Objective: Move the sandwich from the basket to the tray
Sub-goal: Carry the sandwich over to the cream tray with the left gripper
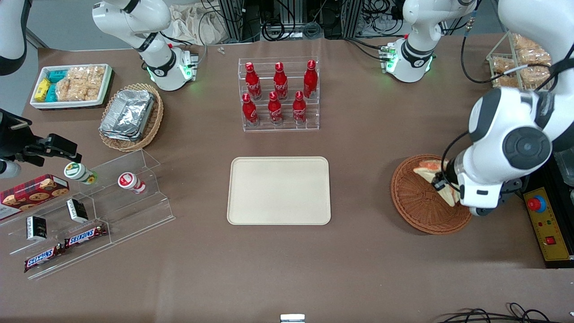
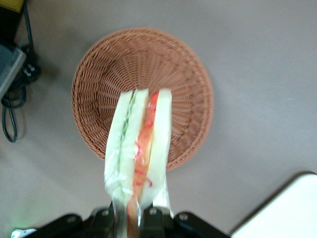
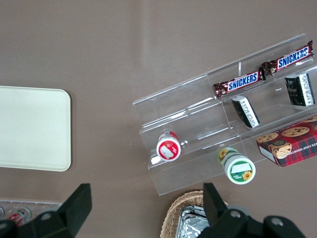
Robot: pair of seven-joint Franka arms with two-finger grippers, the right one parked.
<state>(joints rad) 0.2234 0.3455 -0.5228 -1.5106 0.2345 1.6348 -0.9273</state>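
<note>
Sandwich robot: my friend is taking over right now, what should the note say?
Gripper: the left arm's, above the round reddish-brown wicker basket, shut on the triangular white-bread sandwich with orange-red and green filling.
Sandwich: lifted out of the basket, hanging over it, wrapped in clear film.
Flat cream-beige rectangular tray: on the table beside the basket, toward the parked arm's end, nothing on it.
Done: sandwich picked up.
Left: carry it over to the tray, set it down, let go.

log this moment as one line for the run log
phase: lift | gripper: shut on sandwich, above basket | tray: bare, nothing on it | sandwich not yet moved to tray
</note>
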